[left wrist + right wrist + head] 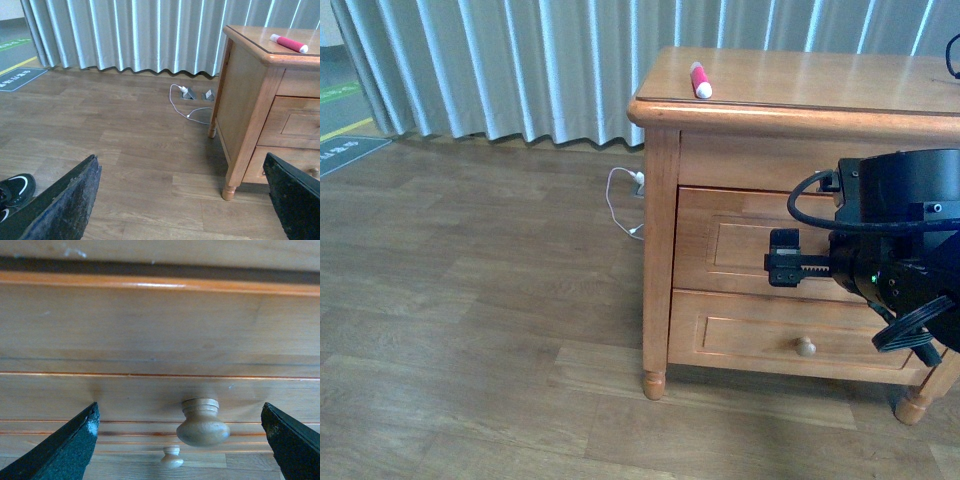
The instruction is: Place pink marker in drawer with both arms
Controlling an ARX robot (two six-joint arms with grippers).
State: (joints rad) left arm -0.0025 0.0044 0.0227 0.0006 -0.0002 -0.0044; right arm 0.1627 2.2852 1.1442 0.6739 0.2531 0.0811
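Front view: you had the pink marker point(701, 80) lying on the worktop point(800, 85) of the wooden cabinet point(660, 250), near its front left corner and outside the drawer point(735, 240). The drawer front sat flush with the cabinet. Your right arm point(905, 235) stood before that drawer, with the right tool point(782, 258) close to its panel. From this angle I could not tell how its jaws stood. The lower drawer point(750, 335) showed its own knob.

Left wrist view: your left tool point(180, 159) was spread wide and held nothing, above the floor point(125, 150) and well apart from the cabinet. The marker lay on the worktop corner. A white cable point(187, 107) lay by the curtain point(125, 35), and a dark shoe point(15, 187) showed at the edge.

Right wrist view: the right tool point(179, 405) was spread wide. The drawer's knob point(202, 422) lay between its fingers point(65, 450), touching neither.
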